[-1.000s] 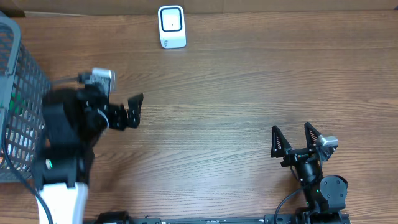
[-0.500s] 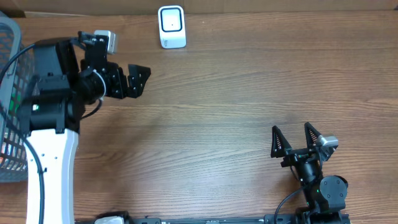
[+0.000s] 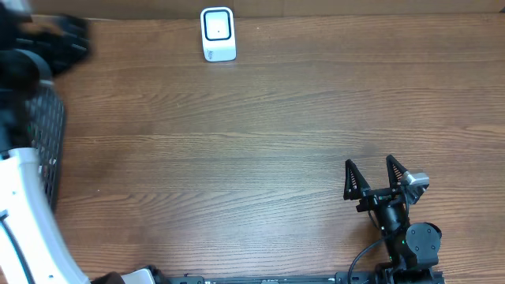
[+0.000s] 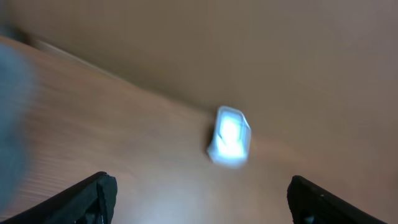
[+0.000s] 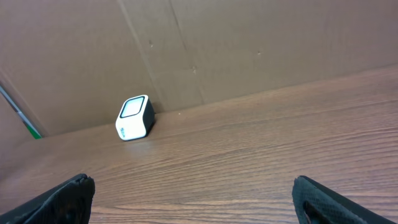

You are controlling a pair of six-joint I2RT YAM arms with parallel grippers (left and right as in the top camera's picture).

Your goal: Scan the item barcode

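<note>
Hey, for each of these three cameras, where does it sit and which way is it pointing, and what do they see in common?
Overhead: above the table, looking straight down; shows the scanner, basket, blurred left arm, right gripper.
Left wrist: on the left arm, facing across the table toward the back wall; blurred; its open fingers fill the bottom corners.
Right wrist: low on the right arm, facing the back wall; open fingers at the bottom corners.
Shared: all three show the scanner.

Scanner [image 3: 218,33] at table [image 3: 260,150] back edge; basket [image 3: 49,134] far left; right gripper [image 3: 371,175] front-right; left gripper [image 3: 71,41] seemingly back-left, blurred.
</note>
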